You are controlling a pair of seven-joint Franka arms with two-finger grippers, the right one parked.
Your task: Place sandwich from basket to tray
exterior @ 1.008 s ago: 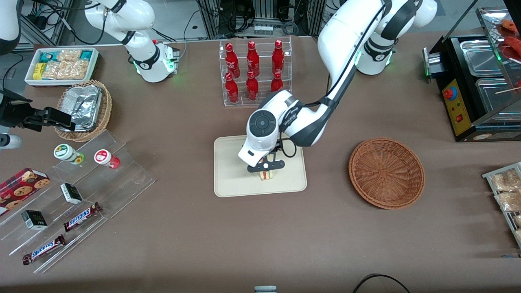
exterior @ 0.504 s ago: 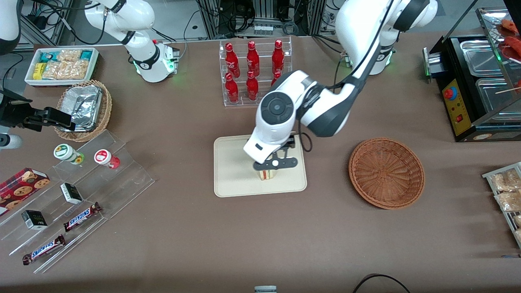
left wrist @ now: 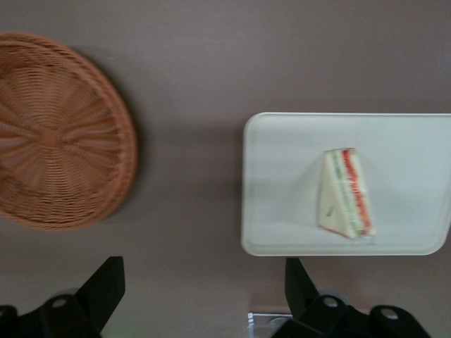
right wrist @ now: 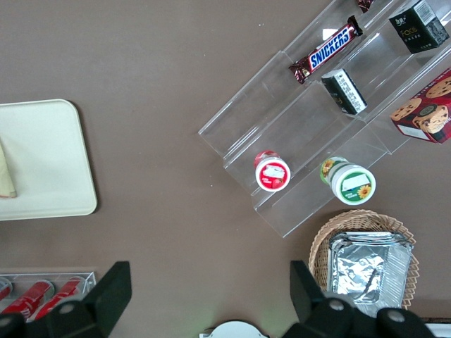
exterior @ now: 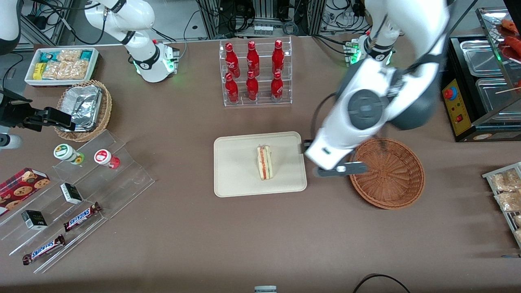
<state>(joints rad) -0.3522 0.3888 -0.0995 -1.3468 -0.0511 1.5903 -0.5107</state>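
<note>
One sandwich (exterior: 264, 162) lies on the tray (exterior: 232, 179) in the front view, near its middle; the claw (exterior: 340, 169) hangs over the bench strip between tray and basket (exterior: 390, 179). From the left wrist, its fingers (left wrist: 106, 285) stand apart, holding nothing.

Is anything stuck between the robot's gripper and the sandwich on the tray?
No. The small triangular white-bread sandwich lies alone on the flat cream rectangular tray. The open gripper hangs above bare table between that tray and the round reddish-brown wicker basket, and nothing visible sits between it and the sandwich.
</note>
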